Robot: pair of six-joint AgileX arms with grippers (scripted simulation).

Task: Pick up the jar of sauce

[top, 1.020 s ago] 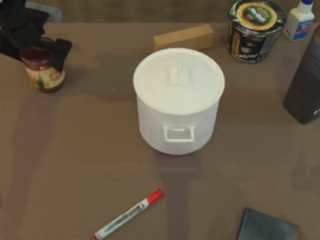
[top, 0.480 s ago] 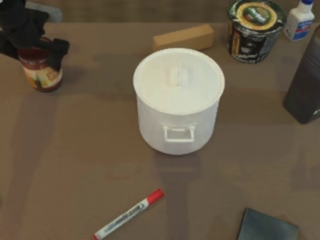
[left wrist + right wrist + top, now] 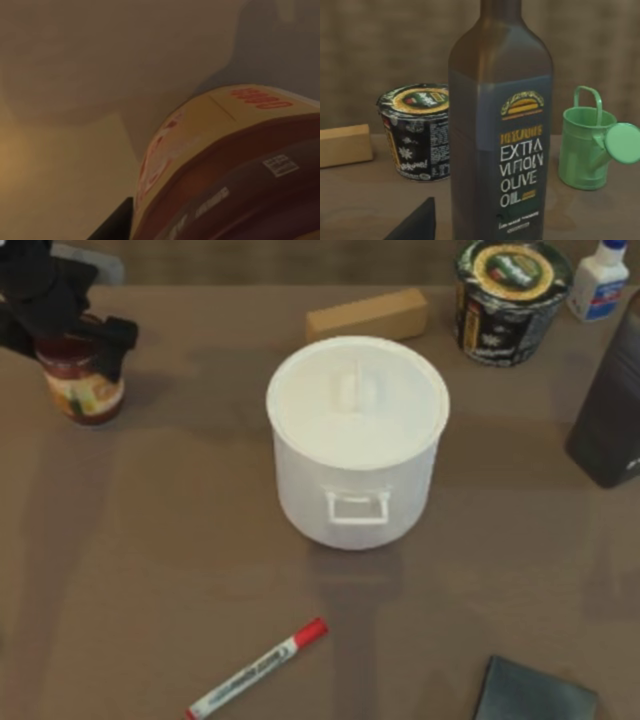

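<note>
Left gripper (image 3: 68, 332) is on the jar of sauce (image 3: 84, 385) at the table's far-left corner, and a slip is my worry.

Nearest the camera lie a red-capped marker (image 3: 258, 668) and a dark flat block (image 3: 535, 695), both well apart from the work. Mid-table stands the white lidded pot (image 3: 357, 440), also clear. Farther back at left, my jaws sit closed around the lid end of the jar of sauce, whose label fills the left wrist view; I cannot tell whether the jar's base is touching the table (image 3: 180, 540). I judge the grip high and narrow, so a fast lift could let the glass swing, tilt or drop. My right arm (image 3: 610, 410) is parked at the right edge by the olive oil bottle (image 3: 500, 125), one fingertip of its jaws in sight.
</note>
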